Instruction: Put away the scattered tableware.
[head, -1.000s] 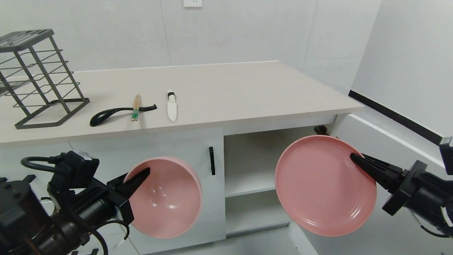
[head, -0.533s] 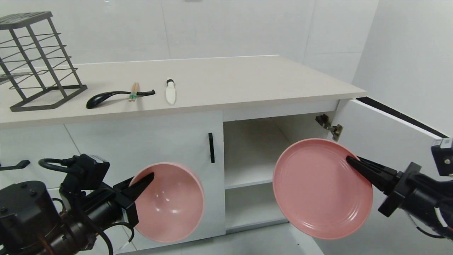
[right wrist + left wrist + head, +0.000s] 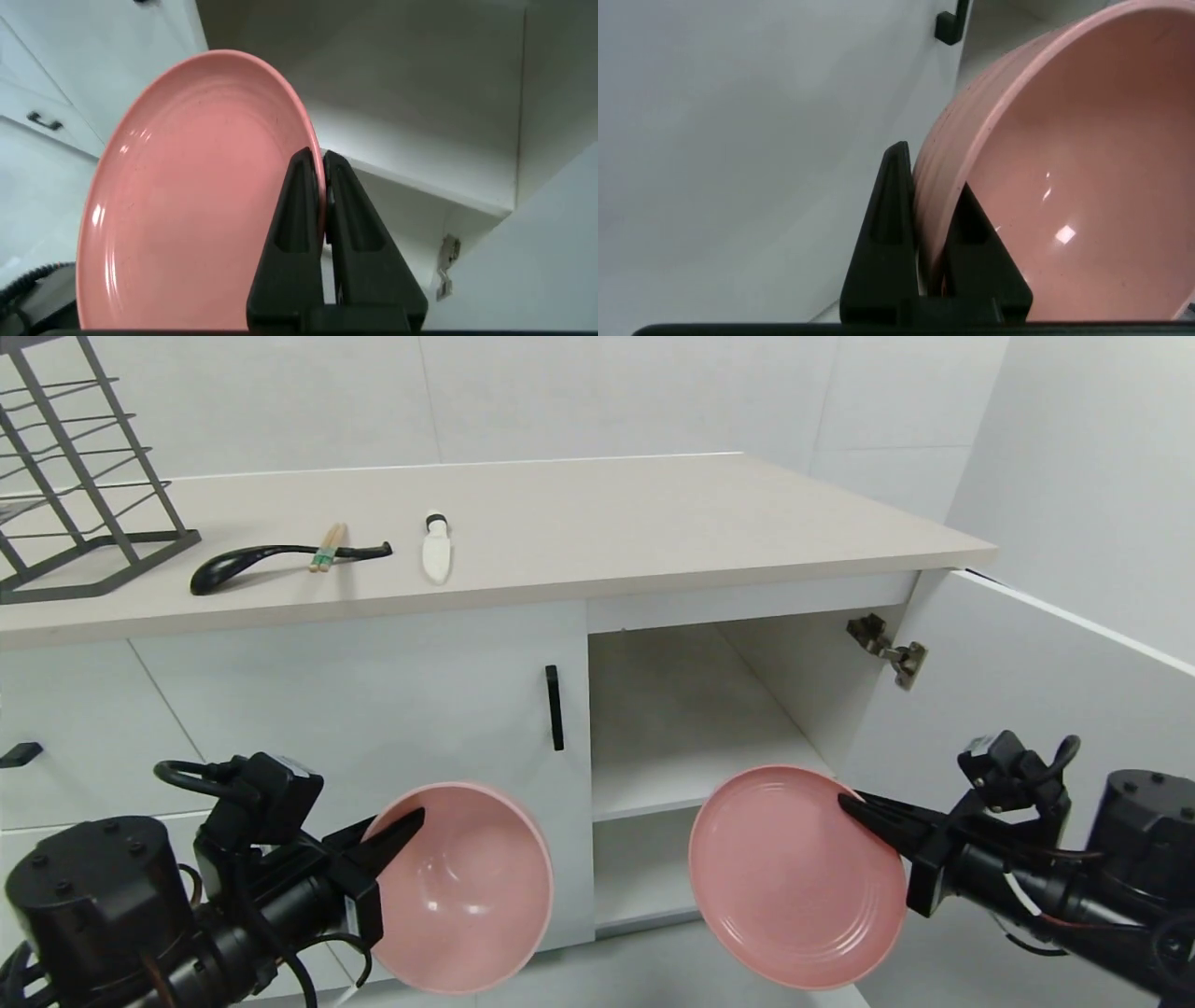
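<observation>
Left claw (image 3: 412, 818) at 7 o'clock in head view, pressed onto the rim of the pink bowl (image 3: 467, 896): one finger inside, one outside. The bowl is off the ground, tipped on edge with its opening facing the camera, and sits in front of the closed door (image 3: 373, 709) just below its black handle (image 3: 555, 707).

Right claw (image 3: 845, 800) at 5 o'clock, pinching the rim of the pink plate (image 3: 794, 887) at roughly the plate's 1 o'clock. The plate is held near vertical, face toward the camera, in front of the open cabinet (image 3: 794, 672) bay at about the level of the shelf (image 3: 691, 775). It touches neither. The bay's open door (image 3: 1027, 681) hangs off the hinge (image 3: 887, 649) at 3 o'clock.

On the surface (image 3: 607, 523), at 11 o'clock:
- black spoon (image 3: 243, 560) lying flat, bowl end toward 9
- chopsticks (image 3: 327, 548) laid across the spoon handle, touching it
- white knife (image 3: 436, 546) just beside them toward 3, apart, black-banded end pointing to 12

Wire rack (image 3: 65, 476) stands at 10 o'clock on the same surface, well apart from the utensils.
</observation>
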### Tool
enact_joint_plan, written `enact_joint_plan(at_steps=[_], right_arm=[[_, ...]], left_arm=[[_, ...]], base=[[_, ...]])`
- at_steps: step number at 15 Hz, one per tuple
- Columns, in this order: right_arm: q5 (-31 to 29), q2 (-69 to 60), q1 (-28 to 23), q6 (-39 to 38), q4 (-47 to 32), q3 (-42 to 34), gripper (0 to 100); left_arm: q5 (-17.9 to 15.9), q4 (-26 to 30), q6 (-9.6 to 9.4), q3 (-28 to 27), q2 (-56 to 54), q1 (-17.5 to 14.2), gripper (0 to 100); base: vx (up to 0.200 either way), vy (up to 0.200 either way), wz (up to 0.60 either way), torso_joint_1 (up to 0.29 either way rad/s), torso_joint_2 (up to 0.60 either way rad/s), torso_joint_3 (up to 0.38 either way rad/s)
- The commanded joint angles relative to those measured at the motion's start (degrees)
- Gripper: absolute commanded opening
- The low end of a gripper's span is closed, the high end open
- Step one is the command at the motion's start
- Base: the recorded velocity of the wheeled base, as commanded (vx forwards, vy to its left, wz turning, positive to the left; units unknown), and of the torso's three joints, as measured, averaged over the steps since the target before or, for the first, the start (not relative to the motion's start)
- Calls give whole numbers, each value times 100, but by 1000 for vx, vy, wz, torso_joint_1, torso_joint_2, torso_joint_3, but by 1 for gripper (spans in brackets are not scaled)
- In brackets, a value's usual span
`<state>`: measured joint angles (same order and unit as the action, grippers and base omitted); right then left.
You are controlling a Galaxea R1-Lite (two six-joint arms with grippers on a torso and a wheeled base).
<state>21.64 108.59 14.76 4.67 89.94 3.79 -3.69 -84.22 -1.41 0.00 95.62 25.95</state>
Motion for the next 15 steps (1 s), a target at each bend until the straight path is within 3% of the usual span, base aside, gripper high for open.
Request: enact_joint_plan(at_steps=[1, 5, 7, 9, 14, 15], right_arm=[[-2, 505, 18, 8, 6, 183, 0], [-19, 856, 79, 52, 6, 104, 0], [-283, 918, 282, 210, 6, 148, 0], [-617, 1050, 308, 8, 6, 588, 0], [-617, 1762, 255, -397, 6, 1713, 0], [-617, 2025, 246, -423, 6, 1906, 0]], left_arm=[[0, 3, 1, 0, 114, 50, 0], [141, 231, 1, 0, 71, 103, 0], [150, 240, 1, 0, 62, 243, 0], [158, 249, 1, 0, 44, 270, 0], [158, 240, 1, 0, 35, 481, 0], [238, 495, 1, 0, -123, 472, 0]], base=[[0, 0, 0, 0, 0, 0], [150, 0, 0, -5, -2, 30], [0, 0, 0, 0, 0, 0], [0, 0, 0, 0, 0, 0], [0, 0, 0, 0, 0, 0], [200, 0, 0, 2, 7, 2]])
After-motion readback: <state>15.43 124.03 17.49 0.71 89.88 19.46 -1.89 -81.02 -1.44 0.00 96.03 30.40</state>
